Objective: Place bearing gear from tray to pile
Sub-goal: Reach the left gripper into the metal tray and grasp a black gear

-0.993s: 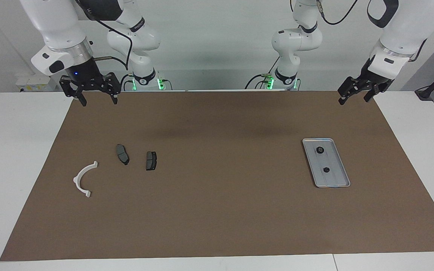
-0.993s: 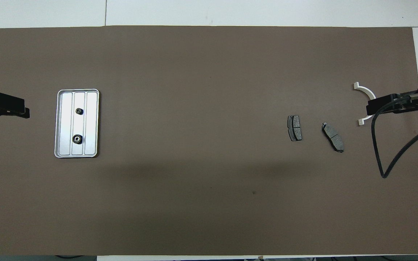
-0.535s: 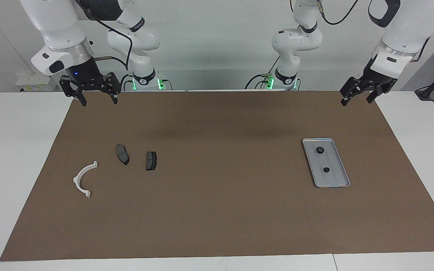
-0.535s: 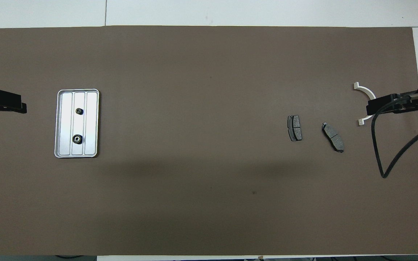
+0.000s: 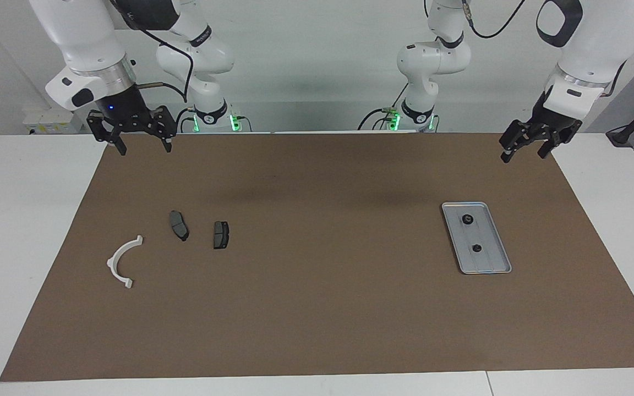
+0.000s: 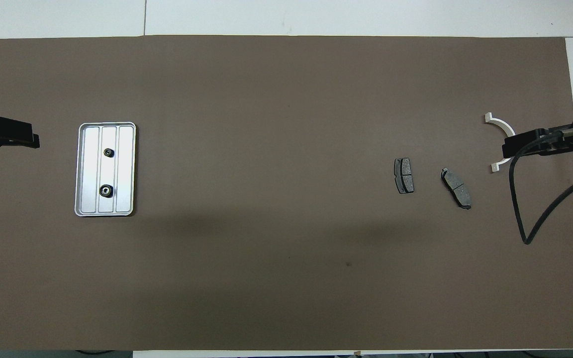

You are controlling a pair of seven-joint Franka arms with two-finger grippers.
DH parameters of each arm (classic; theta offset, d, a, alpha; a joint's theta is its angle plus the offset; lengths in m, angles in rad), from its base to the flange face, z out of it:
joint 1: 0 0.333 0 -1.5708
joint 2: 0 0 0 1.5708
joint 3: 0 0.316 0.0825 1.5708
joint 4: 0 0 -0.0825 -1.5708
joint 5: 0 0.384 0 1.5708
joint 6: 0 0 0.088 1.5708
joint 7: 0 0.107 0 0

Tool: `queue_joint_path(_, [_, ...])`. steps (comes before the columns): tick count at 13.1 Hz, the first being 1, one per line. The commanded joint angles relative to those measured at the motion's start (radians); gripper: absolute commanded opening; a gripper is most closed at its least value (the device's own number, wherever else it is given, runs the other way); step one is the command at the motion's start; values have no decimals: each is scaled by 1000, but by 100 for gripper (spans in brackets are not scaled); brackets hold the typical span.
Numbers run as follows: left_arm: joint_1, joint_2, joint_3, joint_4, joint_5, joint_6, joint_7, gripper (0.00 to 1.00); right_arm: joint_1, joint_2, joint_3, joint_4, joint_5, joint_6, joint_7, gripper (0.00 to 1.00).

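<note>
Two small black bearing gears sit in a silver ridged tray on a brown mat, toward the left arm's end of the table; one gear lies nearer the robots than the other; neither is touched. In the overhead view the tray is at nine o'clock; the pile is at three o'clock, well apart from it: two dark grey brake-pad plates side by side and a white half-ring bracket. The left gripper hangs in the air above the mat's edge, fingers spread, grasping nothing; the right gripper hangs above the mat's side edge at the pile's end, fingers spread, empty, waiting.
</note>
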Motion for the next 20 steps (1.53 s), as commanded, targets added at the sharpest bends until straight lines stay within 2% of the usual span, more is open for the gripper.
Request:
queue_joint_path(1, [7, -5, 0, -111, 1, 105, 2, 100, -7, -17, 3, -19, 3, 2, -9, 100])
queue_joint_path(4, [4, 15, 0, -296, 2, 301, 24, 100, -9, -17, 3, -19, 3, 2, -9, 100])
queue_joint_path(6, [6, 46, 2, -358, 5, 370, 49, 100, -9, -17, 3, -19, 3, 2, -12, 100])
queue_joint_path(9, [30, 35, 2, -481, 8, 473, 58, 100, -9, -16, 3, -19, 3, 4, -11, 100])
queue_joint_path(10, [30, 49, 2, -508, 8, 505, 58, 96, -9, -16, 3, -19, 3, 4, -9, 100])
queue_joint_path(11, [29, 68, 2, -534, 8, 533, 59, 86, -9, -16, 3, -17, 3, 5, -9, 100])
queue_joint_path(13, [23, 100, 0, -562, 7, 577, 56, 73, -9, -16, 3, -15, 3, 4, -15, 100])
queue_joint_path(17, [23, 138, 0, -567, 8, 602, 56, 62, -9, -17, 3, -17, 3, 4, -24, 100])
queue_joint_path(20, [18, 161, 0, -567, 7, 625, 49, 61, -10, -22, 3, -25, 5, 4, -27, 100])
